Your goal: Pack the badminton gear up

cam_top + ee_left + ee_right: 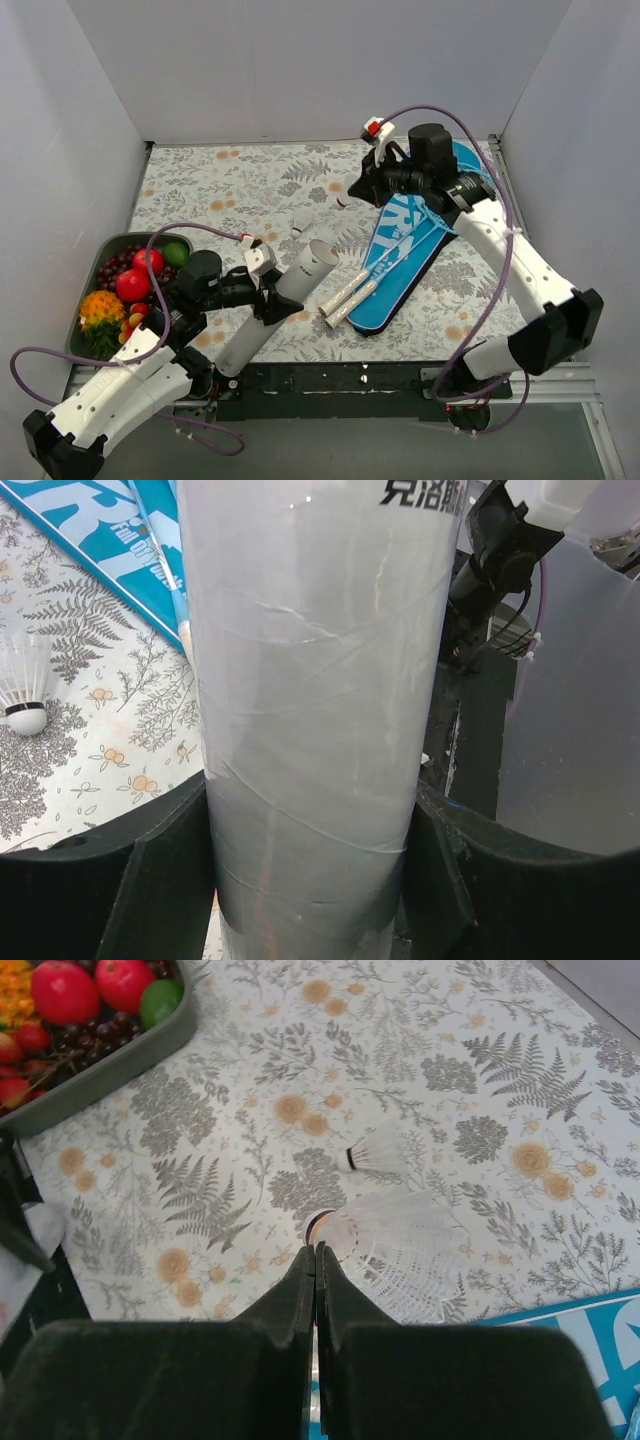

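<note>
My left gripper [268, 297] [310, 830] is shut round the white cardboard tube [312, 263] [310, 650], held slanted with its open mouth up and away. My right gripper [352, 192] [317, 1248] is shut on a white shuttlecock [400, 1245] at its fingertips, above the cloth. A second shuttlecock [300, 221] [375, 1150] [25, 680] lies on the cloth between the arms. The blue "SPORT" cover [410, 250] [80, 525] lies at the right, under the right arm. Silvery racket handles [348, 291] stick out past its left edge; the light-blue frames are partly hidden.
A dark tray [100, 252] [120, 1065] of colourful fruit stands at the left edge. The floral cloth [240, 180] covers the table. Grey walls close in the back and sides. The black rail runs along the near edge [330, 380].
</note>
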Action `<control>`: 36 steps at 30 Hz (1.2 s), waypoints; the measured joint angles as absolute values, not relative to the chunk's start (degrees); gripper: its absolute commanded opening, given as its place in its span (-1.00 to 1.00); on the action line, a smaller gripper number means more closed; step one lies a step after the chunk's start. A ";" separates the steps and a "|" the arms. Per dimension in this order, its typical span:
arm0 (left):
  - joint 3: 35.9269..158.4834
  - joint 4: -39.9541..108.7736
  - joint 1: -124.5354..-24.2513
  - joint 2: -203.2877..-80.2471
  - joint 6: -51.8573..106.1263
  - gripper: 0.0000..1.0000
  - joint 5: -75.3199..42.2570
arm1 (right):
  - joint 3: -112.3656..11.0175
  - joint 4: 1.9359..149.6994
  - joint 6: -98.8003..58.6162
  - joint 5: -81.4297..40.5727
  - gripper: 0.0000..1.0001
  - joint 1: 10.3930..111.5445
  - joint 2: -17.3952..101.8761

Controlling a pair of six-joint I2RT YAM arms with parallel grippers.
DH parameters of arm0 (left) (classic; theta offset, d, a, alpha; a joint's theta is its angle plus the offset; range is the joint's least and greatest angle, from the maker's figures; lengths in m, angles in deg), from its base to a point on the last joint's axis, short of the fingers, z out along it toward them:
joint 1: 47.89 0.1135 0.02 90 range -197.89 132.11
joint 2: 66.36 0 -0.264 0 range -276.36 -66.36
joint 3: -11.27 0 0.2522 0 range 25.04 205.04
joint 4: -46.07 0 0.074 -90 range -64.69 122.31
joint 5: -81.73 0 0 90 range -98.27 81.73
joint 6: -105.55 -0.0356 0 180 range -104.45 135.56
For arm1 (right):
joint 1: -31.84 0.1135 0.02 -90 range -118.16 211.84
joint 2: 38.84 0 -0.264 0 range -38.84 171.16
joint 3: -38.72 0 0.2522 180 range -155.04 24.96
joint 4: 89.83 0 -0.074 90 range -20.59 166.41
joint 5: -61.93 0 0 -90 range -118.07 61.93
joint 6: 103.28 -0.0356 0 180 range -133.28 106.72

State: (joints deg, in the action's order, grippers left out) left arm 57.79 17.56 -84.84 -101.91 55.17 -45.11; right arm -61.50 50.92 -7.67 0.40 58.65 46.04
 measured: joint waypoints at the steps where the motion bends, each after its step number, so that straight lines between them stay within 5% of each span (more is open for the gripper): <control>1: 57.81 17.59 -84.84 -102.24 55.15 0.12 -45.11 | -60.18 50.94 -7.76 -0.61 -0.97 60.18 43.83; 15: 57.90 17.30 -84.84 -102.90 54.76 0.09 -45.11 | -59.27 43.73 -10.71 -2.29 -0.97 64.14 20.01; 36: 57.88 16.19 -84.86 -100.93 54.32 0.09 -45.35 | -54.74 49.78 -20.89 8.51 -0.97 70.85 21.06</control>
State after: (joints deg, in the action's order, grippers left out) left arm 57.88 16.19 -84.86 -100.93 54.32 -45.35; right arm -54.74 49.78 -20.89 8.51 70.85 21.06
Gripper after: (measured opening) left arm 0.563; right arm 0.023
